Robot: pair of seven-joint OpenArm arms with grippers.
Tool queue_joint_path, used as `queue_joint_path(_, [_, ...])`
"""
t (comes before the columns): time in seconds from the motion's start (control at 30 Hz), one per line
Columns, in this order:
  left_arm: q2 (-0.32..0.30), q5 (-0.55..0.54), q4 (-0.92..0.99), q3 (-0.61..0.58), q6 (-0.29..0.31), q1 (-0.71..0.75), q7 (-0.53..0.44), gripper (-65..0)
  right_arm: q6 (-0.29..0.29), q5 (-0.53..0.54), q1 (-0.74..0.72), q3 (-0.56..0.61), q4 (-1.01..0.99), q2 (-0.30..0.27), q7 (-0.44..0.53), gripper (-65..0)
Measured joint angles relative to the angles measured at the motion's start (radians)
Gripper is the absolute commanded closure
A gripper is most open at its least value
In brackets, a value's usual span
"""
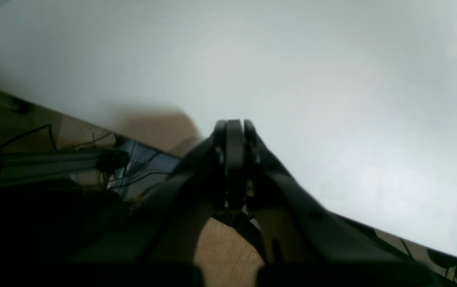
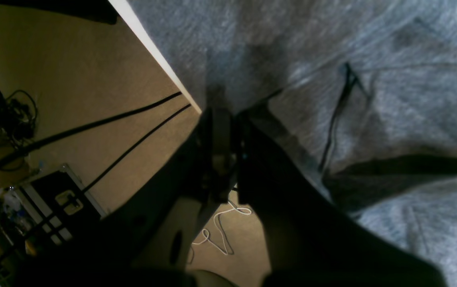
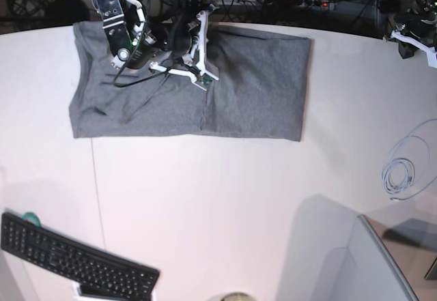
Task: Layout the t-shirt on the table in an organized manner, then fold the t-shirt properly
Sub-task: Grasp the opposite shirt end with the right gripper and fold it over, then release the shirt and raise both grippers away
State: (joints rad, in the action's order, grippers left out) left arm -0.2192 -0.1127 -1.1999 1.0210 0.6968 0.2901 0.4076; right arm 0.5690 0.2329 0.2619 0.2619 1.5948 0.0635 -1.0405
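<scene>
T-shirt [image 3: 205,89] lying folded into a band across far bench [image 3: 225,198]. Both tools closed: right tool [image 2: 222,115] pinching its edge, left tool [image 1: 234,125] empty over bare bench. Risk: dragging cloth, rumpling the fold.

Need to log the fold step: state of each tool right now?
Left tool: closed, empty, above the table.
Right tool: closed on the t-shirt edge, pinching it.
</scene>
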Motion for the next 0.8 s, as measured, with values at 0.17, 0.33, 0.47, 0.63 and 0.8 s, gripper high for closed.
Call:
queue_joint_path(0.17, [0.000,0.000,0.000,0.000,0.000,-0.005,0.000,0.0,-0.001,-0.001,0.018,0.044,0.101,-0.005,-0.006,-0.5])
queue_joint_path(0.33, [0.000,0.000,0.000,0.000,0.000,-0.005,0.000,0.0,0.000,-0.005,0.018,0.052,0.051,-0.001,0.000,-0.5])
queue_joint_path(0.47, [0.000,0.000,0.000,0.000,0.000,-0.005,0.000,0.0,0.000,-0.004,0.018,0.050,0.028,-0.005,0.000,-0.5])
queue_joint_path(0.63, [0.000,0.000,0.000,0.000,0.000,-0.005,0.000,0.0,-0.001,-0.003,0.016,0.051,0.024,-0.013,0.053,-0.6])
queue_joint_path(0.8, [0.000,0.000,0.000,0.000,0.000,-0.005,0.000,0.0,-0.001,-0.005,0.017,0.050,-0.002,-0.031,0.083,-6.6])
